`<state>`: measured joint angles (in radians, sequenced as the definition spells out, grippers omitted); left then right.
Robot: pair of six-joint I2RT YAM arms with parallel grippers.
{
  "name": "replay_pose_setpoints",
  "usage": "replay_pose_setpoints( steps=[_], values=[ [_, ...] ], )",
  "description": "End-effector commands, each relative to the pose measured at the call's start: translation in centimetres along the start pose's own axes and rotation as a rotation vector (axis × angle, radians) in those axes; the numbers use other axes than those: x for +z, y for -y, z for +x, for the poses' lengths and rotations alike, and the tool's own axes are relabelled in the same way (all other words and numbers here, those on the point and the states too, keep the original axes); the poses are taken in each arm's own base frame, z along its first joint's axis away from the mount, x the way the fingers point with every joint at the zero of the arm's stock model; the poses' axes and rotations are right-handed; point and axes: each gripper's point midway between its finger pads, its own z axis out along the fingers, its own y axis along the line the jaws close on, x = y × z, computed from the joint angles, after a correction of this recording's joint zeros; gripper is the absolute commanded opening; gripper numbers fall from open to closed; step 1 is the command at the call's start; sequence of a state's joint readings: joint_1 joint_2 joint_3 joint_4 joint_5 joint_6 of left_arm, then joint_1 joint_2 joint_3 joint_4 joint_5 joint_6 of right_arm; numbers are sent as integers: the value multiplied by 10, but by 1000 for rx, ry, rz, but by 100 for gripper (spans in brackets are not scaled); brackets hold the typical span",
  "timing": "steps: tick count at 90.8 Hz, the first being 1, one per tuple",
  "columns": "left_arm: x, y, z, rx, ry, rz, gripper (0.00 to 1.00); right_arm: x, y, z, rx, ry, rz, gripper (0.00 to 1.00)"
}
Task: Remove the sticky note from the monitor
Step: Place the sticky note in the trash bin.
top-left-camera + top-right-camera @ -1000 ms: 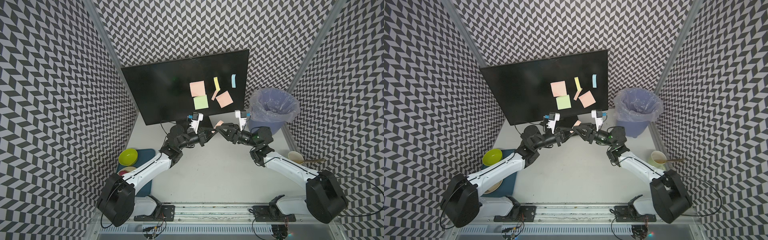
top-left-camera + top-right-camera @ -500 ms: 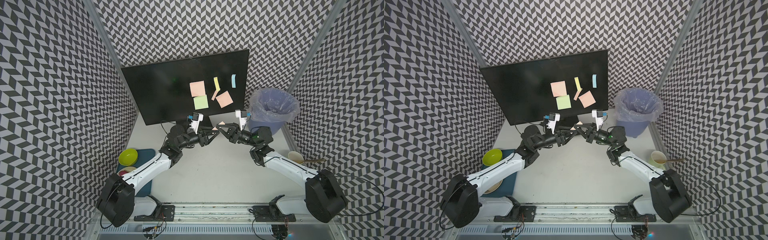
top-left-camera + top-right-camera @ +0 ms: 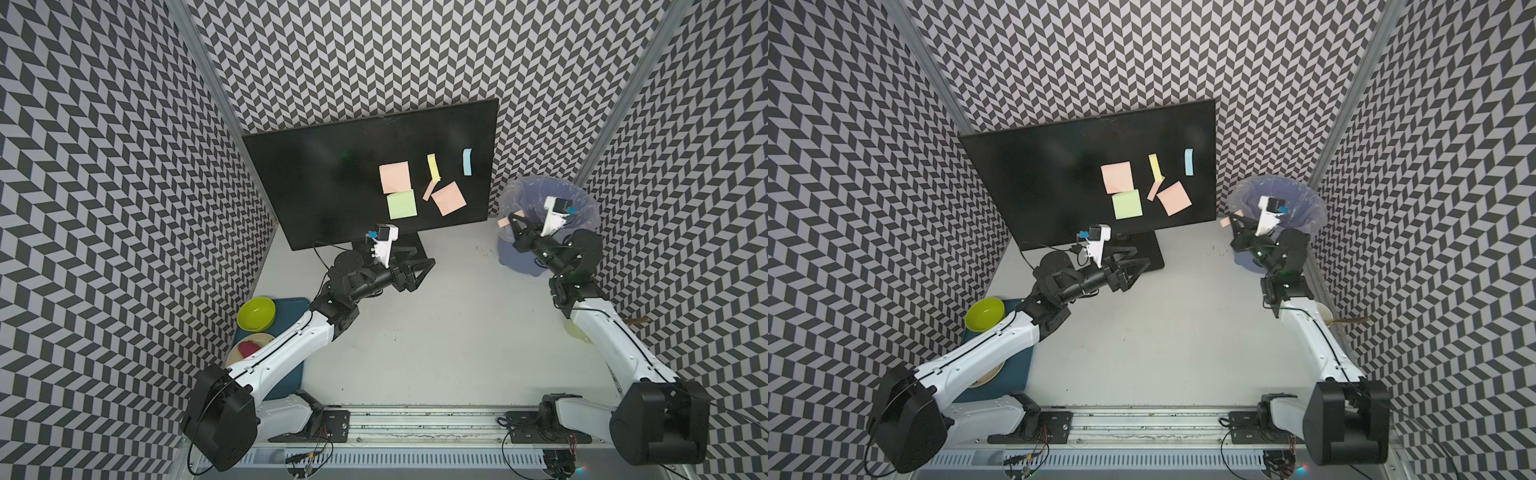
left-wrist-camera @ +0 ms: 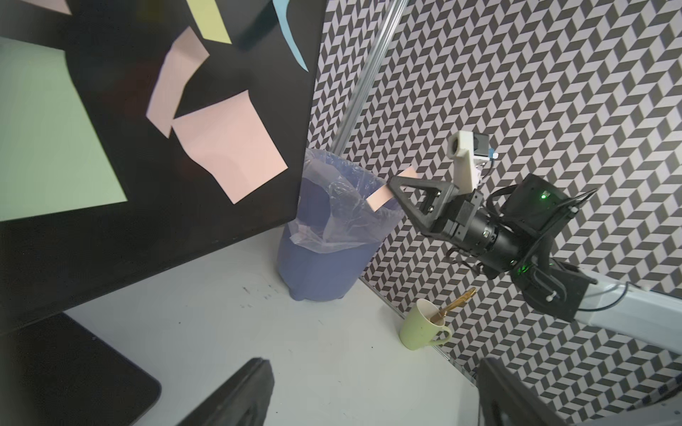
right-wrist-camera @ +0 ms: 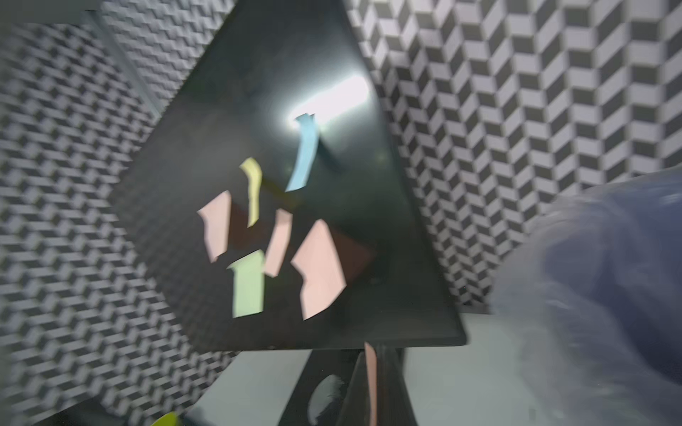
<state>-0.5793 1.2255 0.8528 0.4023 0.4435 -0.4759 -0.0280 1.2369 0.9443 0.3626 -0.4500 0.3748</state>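
Right gripper (image 3: 514, 219): jaws closed on a pink sticky note (image 3: 504, 221), which projects past the fingertips; the lined bin (image 3: 584, 205) lies directly beneath and behind this gripper. The monitor (image 3: 332, 187) stands off to this gripper's side, apart from it, with six notes on its screen. Left gripper (image 3: 424, 261): jaws spread wide and empty, poised just before the monitor's base plate (image 4: 73, 369), below the screen.
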Motion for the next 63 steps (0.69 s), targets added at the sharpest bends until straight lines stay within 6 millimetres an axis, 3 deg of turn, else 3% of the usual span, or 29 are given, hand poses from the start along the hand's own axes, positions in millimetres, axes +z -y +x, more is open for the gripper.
replay_pose_setpoints(
  steps=[1,17,27,38,63],
  values=[
    [-3,-13,-12,53,36,-86,93,2,23,-33,-120,69,117,0],
    [-5,-20,-20,65,66,-123,93,22,67,-75,-207,103,285,0],
    [-9,-28,-25,49,77,-136,94,41,105,-78,-224,54,383,1],
    [-14,-36,-29,34,85,-148,94,55,123,-77,-226,8,424,7],
    [-30,-57,-32,-8,102,-179,94,70,142,-60,-227,-121,456,44]
  ],
)
